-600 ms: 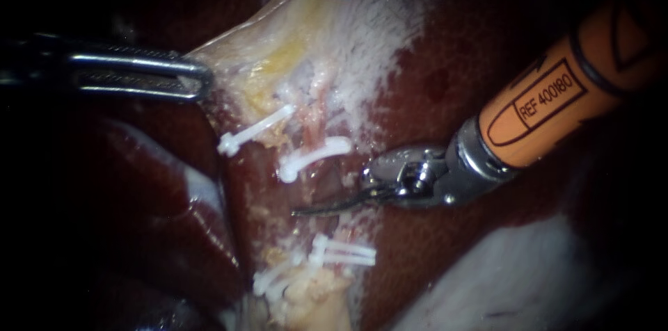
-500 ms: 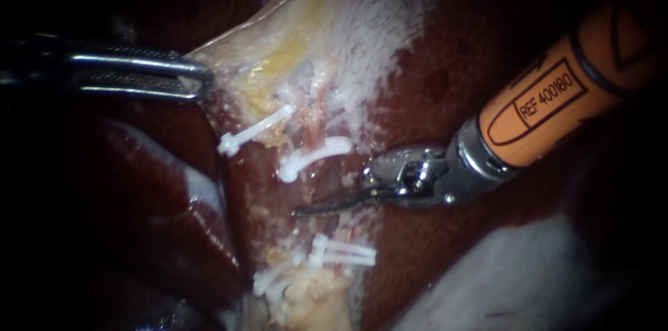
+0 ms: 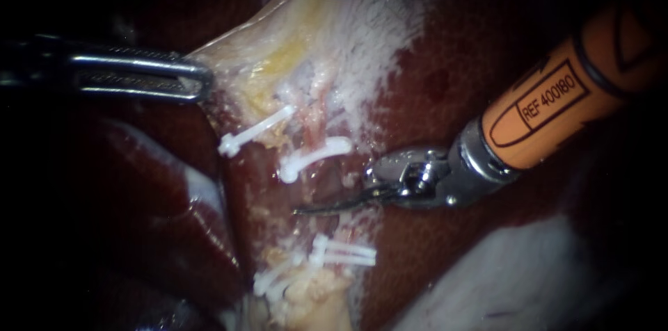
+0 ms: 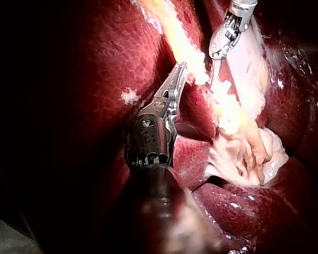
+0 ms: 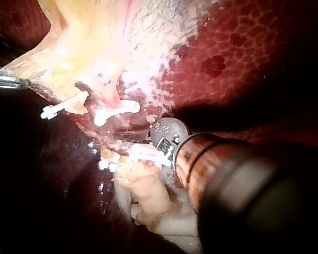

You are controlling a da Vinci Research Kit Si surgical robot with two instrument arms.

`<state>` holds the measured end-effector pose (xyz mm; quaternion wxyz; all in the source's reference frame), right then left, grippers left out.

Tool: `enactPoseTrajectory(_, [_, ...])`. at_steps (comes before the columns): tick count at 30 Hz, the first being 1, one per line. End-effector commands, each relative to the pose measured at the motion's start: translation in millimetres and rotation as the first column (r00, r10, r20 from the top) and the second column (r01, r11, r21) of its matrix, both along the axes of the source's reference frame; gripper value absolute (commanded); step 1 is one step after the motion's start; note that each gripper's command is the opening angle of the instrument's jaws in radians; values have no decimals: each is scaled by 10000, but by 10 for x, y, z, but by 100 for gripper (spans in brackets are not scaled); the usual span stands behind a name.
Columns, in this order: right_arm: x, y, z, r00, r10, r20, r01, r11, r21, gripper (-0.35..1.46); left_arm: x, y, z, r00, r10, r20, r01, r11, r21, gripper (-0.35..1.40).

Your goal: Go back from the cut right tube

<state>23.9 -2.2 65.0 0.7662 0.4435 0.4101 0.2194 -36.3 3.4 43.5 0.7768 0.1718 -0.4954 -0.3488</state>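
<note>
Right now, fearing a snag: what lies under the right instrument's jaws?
Tissue between the upper clip and lower clips shows around the shut jaws of the right instrument; directly beneath is hidden.

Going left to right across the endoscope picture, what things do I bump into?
Left instrument, jaws shut on the pale tissue, then the straight clip, the curved clip, then the right instrument with its orange shaft.

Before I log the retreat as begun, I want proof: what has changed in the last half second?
The right instrument, its curved blades shut, has slid back very slightly toward the upper right, away from the gap between the clips. The left instrument keeps its grip on the pale tissue. Clips and tissue have not shifted.
</note>
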Motion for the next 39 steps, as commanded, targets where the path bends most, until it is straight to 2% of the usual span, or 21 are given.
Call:
enactPoseTrajectory(1, [0,0,1,10000,2,7,-2,10000,-11,-26,0,0,0,10000,2,3,-2,10000,-2,-35])
enactPoseTrajectory(2, [0,0,1,10000,6,-44,-6,9999,-121,-13,0,0,0,10000,2,3,-2,10000,-2,-35])
enactPoseTrajectory(5, [0,1,1,10000,38,-87,-40,9997,-239,4,0,0,0,10000,2,2,-2,10000,-4,-35])
enactPoseTrajectory(8, [0,1,0,9998,107,-168,-115,9988,-478,29,0,-1,0,10000,0,0,0,10000,-6,-35])
enactPoseTrajectory(10, [0,1,0,9997,77,-248,-93,9980,-626,37,0,-1,0,10000,22,18,-22,10000,2,-35])
enactPoseTrajectory(12, [1,2,0,9995,83,-294,-105,9972,-737,56,0,-1,0,10000,22,18,-22,10000,0,-35])
enactPoseTrajectory(17, [1,2,0,9995,71,-321,-96,9969,-785,63,0,-1,1,10000,22,17,-22,10000,-2,-35])
enactPoseTrajectory(19, [1,2,0,9994,56,-349,-85,9965,-835,71,0,-2,1,10000,22,17,-22,10000,-2,-35])
enactPoseTrajectory(27, [-8,3,-3,9993,27,-371,-57,9967,-814,63,1,-2,1,10000,25,17,-25,10000,-5,-35])
enactPoseTrajectory(35, [-43,14,-18,9987,218,-467,-265,9943,-1029,63,2,-2,2,10000,36,23,-36,10000,-9,-35])
enactPoseTrajectory(39, [-65,23,-26,9977,374,-566,-447,9900,-1336,69,2,-3,5,10000,39,21,-39,10000,-23,-35])
